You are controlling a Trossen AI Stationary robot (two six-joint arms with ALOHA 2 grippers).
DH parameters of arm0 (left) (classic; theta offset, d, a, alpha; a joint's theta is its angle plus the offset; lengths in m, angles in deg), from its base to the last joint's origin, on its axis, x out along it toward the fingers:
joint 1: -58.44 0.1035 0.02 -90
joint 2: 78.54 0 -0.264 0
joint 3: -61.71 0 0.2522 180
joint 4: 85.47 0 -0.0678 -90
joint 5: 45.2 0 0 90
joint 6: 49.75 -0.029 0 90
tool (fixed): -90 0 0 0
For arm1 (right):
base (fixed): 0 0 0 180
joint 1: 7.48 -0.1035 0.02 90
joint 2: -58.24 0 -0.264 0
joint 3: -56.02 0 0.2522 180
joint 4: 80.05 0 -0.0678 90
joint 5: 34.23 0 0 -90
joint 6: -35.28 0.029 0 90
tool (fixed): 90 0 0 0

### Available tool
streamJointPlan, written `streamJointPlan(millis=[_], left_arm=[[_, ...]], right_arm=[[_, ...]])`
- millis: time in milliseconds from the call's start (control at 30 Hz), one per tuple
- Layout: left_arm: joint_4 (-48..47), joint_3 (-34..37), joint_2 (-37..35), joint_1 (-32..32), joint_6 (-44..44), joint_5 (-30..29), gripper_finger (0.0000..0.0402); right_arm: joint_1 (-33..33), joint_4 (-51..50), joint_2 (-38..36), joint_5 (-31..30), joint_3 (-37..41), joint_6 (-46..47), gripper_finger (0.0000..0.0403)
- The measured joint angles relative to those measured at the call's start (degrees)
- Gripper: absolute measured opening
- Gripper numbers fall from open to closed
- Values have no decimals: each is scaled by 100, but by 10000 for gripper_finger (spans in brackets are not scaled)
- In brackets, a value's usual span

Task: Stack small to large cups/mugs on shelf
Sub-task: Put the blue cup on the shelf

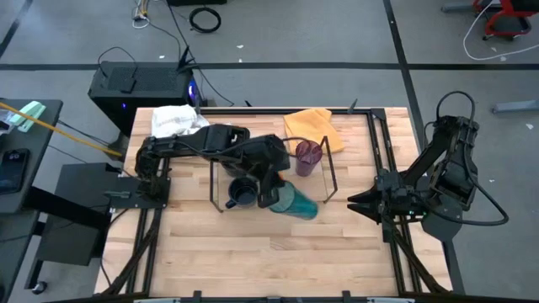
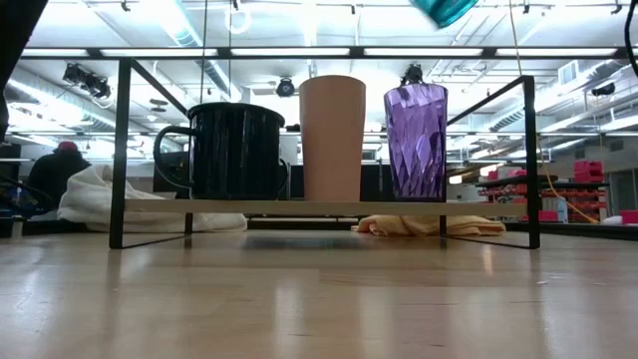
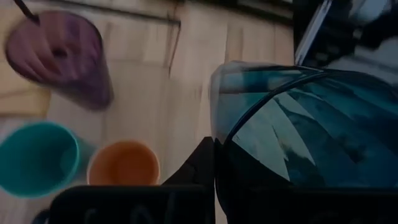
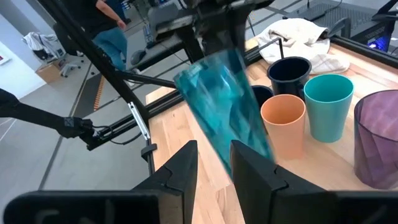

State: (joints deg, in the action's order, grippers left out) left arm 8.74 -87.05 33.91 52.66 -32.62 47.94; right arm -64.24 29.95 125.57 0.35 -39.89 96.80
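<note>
The left end effector (image 4: 211, 28) pinches the patterned teal tumbler (image 4: 227, 102), tilted above the shelf (image 2: 329, 207). The navy mug (image 2: 234, 150), orange cup (image 2: 332, 135), teal cup (image 4: 328, 102) and purple tumbler (image 2: 416, 140) already stand there; probably nothing is nested yet. The right end effector (image 1: 354, 202) waits partly spread, empty, at the bench's right edge.

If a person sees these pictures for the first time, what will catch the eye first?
First is the patterned teal tumbler, held tilted in the air by the left end effector above the shelf. Next is the row on the shelf: a dark navy mug, an orange cup and a purple tumbler, with a teal cup behind. The right end effector waits at the table's right edge.
</note>
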Motion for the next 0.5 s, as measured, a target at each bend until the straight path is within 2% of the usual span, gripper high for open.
streamJointPlan(millis=[333, 500], left_arm=[[25, 7, -12, -1, -96, 9, 12], [15, 9, -12, -1, -137, 2, 12]], right_arm=[[185, 4, 125, 218, 0, 45, 103], [561, -36, 282, 788, 0, -11, 103]])
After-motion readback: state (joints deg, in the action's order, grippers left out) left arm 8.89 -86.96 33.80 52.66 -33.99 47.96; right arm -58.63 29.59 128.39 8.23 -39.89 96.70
